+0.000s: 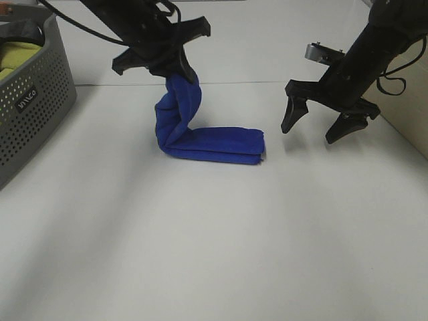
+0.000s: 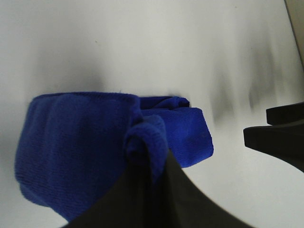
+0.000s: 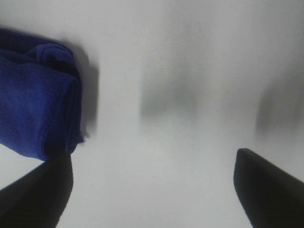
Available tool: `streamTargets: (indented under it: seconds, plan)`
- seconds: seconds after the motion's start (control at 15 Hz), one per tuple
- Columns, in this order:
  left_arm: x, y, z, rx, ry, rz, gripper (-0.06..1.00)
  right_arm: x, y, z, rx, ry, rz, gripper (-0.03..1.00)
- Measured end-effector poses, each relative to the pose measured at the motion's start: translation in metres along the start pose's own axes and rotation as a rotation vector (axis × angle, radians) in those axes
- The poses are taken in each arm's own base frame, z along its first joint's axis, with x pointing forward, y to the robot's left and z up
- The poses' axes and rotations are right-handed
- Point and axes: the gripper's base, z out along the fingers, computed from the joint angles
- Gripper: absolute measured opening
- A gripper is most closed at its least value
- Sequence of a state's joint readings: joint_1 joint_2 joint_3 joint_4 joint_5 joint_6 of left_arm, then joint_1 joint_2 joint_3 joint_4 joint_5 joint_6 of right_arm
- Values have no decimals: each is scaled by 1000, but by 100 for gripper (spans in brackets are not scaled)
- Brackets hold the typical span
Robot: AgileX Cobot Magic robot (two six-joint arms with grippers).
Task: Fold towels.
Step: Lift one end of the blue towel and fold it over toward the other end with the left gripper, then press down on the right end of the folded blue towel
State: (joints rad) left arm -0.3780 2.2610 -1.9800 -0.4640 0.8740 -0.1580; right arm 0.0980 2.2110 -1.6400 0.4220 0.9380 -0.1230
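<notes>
From the high camera, the left arm reaches down from the upper left with its left gripper (image 1: pixel 176 67) tipped downward, jaws pinched on one end of the royal-blue plush microfibre towel (image 1: pixel 214 142). The towel makes an L. One folded half lies flat on the white table (image 1: pixel 200 254) with its long axis running left to right, and the other half rises from the left bend up to the pinch. The flat end points at the right gripper (image 1: pixel 311 132), which hangs just above the table near that end without touching it, jaws spread wide. A grey perforated plastic basket (image 1: pixel 33 107) stands well apart at the left edge, holding a yellow-green cloth (image 1: pixel 17 57). The table in front of the towel is broad and bare.

In the left wrist view, the left gripper (image 2: pixel 152 175) squeezes a rolled fold of the towel (image 2: pixel 71 137) between its dark fingers (image 2: pixel 180 199). The rest hangs below onto the table (image 2: pixel 142 42) — the right gripper's fingers (image 2: pixel 280 135) show at one side.

In the right wrist view, the right gripper (image 3: pixel 152 190) shows two dark fingertips (image 3: pixel 38 190) far apart over the blurred table (image 3: pixel 190 57) — the towel's layered end (image 3: pixel 38 109) lies just beside one of them.
</notes>
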Motion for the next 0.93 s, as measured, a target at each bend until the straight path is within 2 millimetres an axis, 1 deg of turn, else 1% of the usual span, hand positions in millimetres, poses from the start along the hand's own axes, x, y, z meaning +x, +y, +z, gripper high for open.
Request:
streamTargets:
  seconds: [0.07, 0.13, 0.27, 0.33, 0.47, 0.53, 0.6, 0.8, 0.87, 0.93]
  plan:
    - [2, -2, 8, 1, 11, -6, 4, 0, 0, 0, 0, 0, 0, 86]
    - [5, -5, 22, 1, 29, -17, 4, 0, 0, 0, 0, 0, 0, 86]
    - [11, -13, 44, 9, 33, -48, 9, 0, 0, 0, -1, 0, 1, 86]
    - [14, -16, 53, 16, 26, -69, 16, 0, 1, 0, -6, -1, 4, 86]
    - [19, -23, 66, 44, 8, -110, 35, 0, 1, 0, -12, -1, 9, 86]
    - [21, -27, 71, 65, 1, -129, 42, 0, 1, 0, -12, -1, 9, 86]
    - [22, -30, 72, 85, -3, -146, 46, 0, 1, 0, -14, -2, 10, 86]
    - [21, -38, 71, 148, -8, -205, 49, 0, 4, -1, -43, 5, 30, 86]
    - [20, -39, 70, 157, -11, -209, 49, 1, 6, -3, -55, 6, 34, 86]
    - [16, -41, 64, 164, -27, -189, 49, 1, 9, -9, -66, -3, 35, 86]
